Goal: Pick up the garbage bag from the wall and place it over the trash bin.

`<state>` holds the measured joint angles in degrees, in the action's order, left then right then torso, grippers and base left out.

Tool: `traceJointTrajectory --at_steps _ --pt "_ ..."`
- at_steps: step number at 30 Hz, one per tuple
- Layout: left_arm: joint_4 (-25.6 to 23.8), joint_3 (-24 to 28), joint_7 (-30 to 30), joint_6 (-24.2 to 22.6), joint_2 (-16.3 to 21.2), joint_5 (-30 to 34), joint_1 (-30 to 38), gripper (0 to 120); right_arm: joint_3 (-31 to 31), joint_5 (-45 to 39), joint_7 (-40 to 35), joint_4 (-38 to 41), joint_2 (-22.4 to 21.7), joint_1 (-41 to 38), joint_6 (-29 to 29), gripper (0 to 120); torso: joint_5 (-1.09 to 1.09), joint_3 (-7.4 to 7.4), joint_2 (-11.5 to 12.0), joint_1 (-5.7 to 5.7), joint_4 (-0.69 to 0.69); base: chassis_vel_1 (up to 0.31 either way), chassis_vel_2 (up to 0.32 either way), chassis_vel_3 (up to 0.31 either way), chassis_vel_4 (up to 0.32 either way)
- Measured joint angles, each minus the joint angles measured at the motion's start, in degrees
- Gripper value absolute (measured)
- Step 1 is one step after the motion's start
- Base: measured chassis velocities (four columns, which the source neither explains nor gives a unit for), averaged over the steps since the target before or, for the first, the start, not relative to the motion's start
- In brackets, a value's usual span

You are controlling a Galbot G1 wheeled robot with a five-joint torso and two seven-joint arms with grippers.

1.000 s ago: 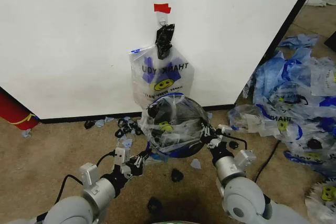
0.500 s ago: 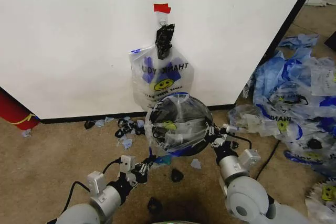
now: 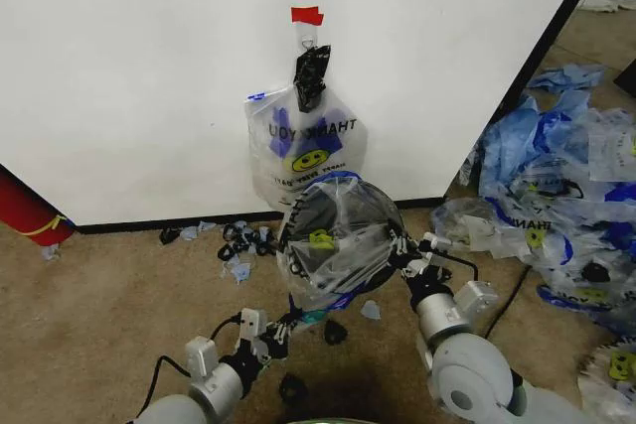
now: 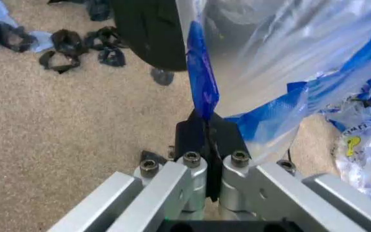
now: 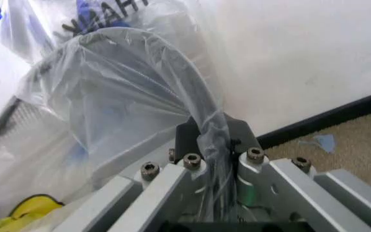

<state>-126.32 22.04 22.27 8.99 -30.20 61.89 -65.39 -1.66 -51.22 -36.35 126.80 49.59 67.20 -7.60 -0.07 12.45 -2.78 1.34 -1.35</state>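
Observation:
The see-through garbage bag (image 3: 343, 245) with its yellow smiley face is stretched over the black wire-mesh trash bin (image 3: 303, 208), which stands on the carpet at the foot of the white wall (image 3: 149, 67). My left gripper (image 3: 290, 323) is shut on the bag's blue handle (image 4: 202, 87) at the near side, well above the floor. At the bin's right side, my right gripper (image 3: 400, 248) is shut on a bunched fold of the bag (image 5: 212, 128). Another smiley bag (image 3: 303, 146) hangs on the wall under the red tape (image 3: 307, 15).
A small black bag (image 3: 311, 76) hangs above the smiley bag on the wall. A red cylinder (image 3: 25, 211) lies at the far left. A heap of blue and clear bags (image 3: 566, 176) covers the floor to the right. Black scraps (image 3: 238, 240) litter the carpet near the bin.
My left gripper has drawn back toward me and downward, pulling the bag's handle with it. The bag now hangs lower over the bin's near side. The right gripper has barely moved.

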Motion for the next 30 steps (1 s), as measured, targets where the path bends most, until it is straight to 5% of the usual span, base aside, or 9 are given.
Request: traceJointTrajectory --at_steps 19,30 --pt "-9.4 -1.9 -0.4 -1.2 3.8 -0.6 -0.9 0 -3.2 0.0 -3.3 -3.2 4.4 -5.4 -0.8 0 0.01 -0.01 0.0 0.00 -0.01 0.000 0.000 0.000 0.000" --pt "-6.3 0.3 -0.9 -1.2 2.1 -2.5 -0.9 0 -2.8 -2.1 -4.4 -1.7 5.4 -6.1 -0.8 0 0.01 0.00 0.0 0.00 0.00 0.000 0.000 0.000 0.000"
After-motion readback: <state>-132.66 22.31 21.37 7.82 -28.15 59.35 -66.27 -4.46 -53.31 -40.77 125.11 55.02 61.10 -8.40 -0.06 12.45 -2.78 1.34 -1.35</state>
